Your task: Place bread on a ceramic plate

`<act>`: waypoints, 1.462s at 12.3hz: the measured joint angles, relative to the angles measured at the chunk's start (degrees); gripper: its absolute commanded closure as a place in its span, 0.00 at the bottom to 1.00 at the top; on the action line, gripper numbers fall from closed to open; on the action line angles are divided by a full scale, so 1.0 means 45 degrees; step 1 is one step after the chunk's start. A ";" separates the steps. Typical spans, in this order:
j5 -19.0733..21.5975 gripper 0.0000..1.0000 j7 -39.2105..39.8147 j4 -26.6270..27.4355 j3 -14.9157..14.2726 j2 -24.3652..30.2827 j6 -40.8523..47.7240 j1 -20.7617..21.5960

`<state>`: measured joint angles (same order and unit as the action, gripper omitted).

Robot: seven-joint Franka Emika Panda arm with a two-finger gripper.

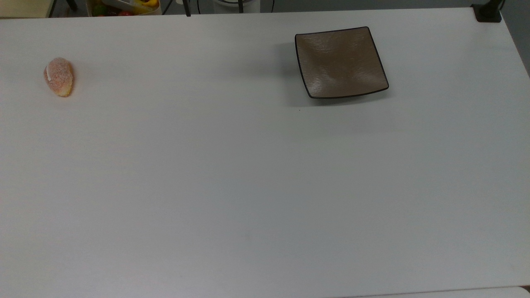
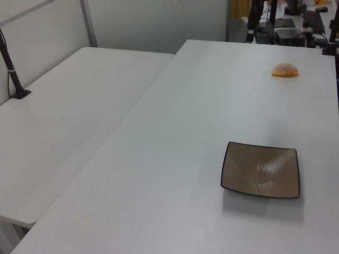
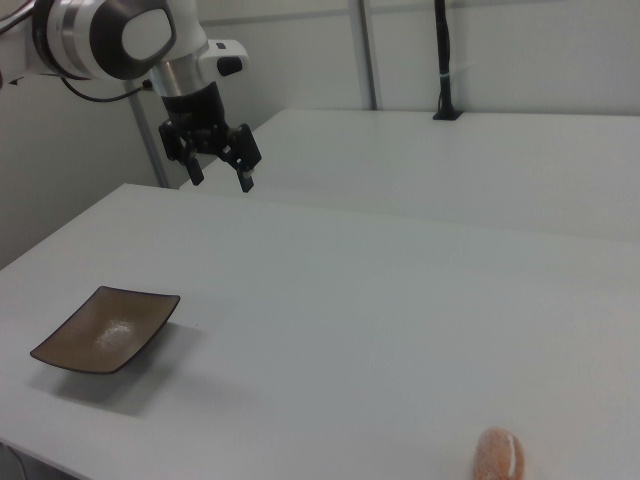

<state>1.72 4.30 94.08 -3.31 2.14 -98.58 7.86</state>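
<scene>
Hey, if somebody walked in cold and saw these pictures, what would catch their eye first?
Probably the square brown ceramic plate with its dark rim, lying bare on the wide white table. Next, the small orange-pink sugary bread bun far off at the top view's left. In the right view, the black two-finger gripper hangs open above the table, beyond the plate.

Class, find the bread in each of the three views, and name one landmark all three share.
Top view: bread on the table at far left.
Left view: bread at upper right.
Right view: bread at bottom edge, right of centre.
Shared landmark: the square brown plate.
</scene>
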 measured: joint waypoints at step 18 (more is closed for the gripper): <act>-0.0008 0.00 0.3217 0.0268 0.0029 -0.0003 0.0728 -0.0324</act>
<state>1.68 18.78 95.29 -3.18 2.12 -95.31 6.40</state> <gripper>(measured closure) 0.000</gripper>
